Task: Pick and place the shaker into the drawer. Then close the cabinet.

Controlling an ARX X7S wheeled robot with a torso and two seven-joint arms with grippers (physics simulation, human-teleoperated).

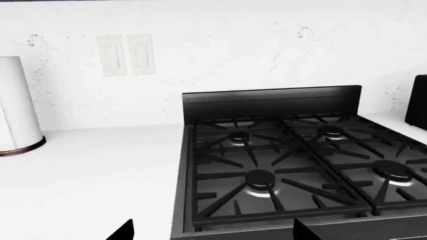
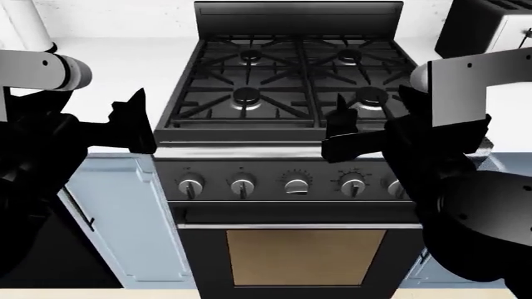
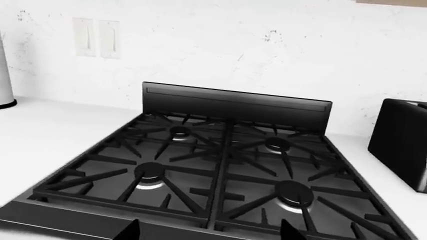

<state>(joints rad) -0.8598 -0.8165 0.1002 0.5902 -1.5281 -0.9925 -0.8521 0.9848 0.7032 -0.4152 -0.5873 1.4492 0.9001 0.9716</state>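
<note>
Hovering released, both matte-black hands, left hand (image 2: 133,121) and right hand (image 2: 341,134), flank the cast-iron-grated stove (image 2: 287,81).

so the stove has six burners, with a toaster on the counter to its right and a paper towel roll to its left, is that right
Not quite. The stove has four burners, not six; the head view shows two rows of two. The rest holds: the toaster is on the counter to its right and the paper towel roll to its left.
</note>
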